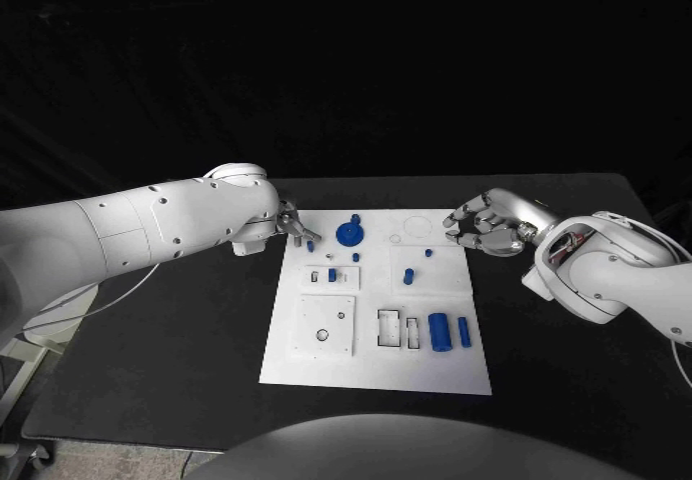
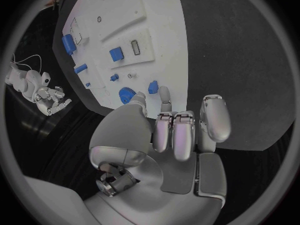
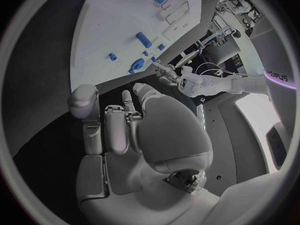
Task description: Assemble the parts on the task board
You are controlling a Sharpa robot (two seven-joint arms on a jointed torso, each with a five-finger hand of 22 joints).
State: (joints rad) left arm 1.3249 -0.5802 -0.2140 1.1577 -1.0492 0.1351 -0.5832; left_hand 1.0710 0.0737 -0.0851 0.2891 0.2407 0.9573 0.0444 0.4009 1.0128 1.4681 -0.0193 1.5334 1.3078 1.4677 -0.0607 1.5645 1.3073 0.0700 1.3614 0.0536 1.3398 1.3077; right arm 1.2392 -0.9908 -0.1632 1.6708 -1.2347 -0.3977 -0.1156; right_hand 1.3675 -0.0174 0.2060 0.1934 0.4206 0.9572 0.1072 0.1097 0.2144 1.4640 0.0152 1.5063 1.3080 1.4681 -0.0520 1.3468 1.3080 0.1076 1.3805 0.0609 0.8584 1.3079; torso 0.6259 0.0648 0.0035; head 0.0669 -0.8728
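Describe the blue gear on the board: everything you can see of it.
The blue gear is a round, toothed disc, plastic by its look, with a small knob sticking up near its far rim. It lies flat at the far end of the white board, left of the middle. The left hand hovers close beside it, not touching it. The right hand is well clear.
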